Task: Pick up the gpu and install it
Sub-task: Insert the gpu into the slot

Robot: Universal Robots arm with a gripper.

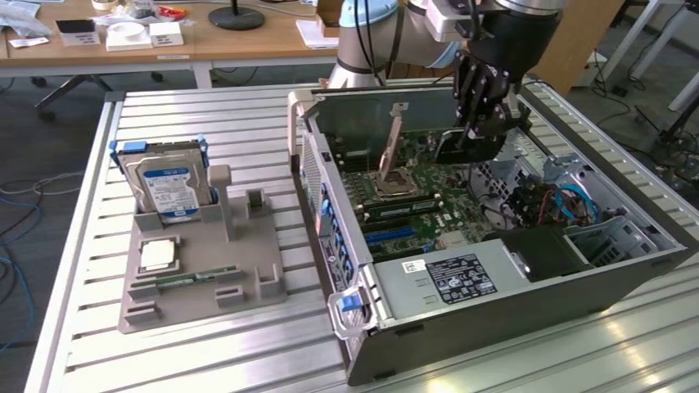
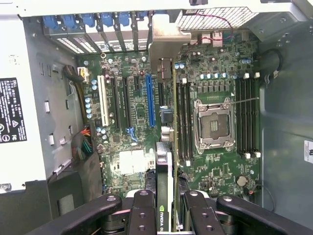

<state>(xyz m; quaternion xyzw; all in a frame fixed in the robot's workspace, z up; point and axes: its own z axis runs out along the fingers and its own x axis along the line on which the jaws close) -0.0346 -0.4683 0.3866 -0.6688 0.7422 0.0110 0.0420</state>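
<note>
1. Jaws of the gripper (image 2: 166, 208) were clamped on the gpu (image 2: 165, 161), one black finger (image 2: 142, 210) on each side of the thin card
2. The gpu stood on its edge between the jaws and stuck out past the fingertips toward the motherboard (image 2: 142, 105)
3. Seen from the wrist, its silver end bracket (image 2: 164, 36) reached to the back wall of the computer case (image 1: 611, 282)
4. The card sat between the blue slot (image 2: 149, 100) and the empty processor socket (image 2: 212, 125)
5. Seen from outside, the gripper (image 1: 480, 123) hung above the open case, holding the gpu (image 1: 464, 147) well above the board
6. A hard drive (image 1: 169, 188) stood in a gray holder (image 1: 202, 278) on the table (image 1: 164, 360), well apart from the case
</note>
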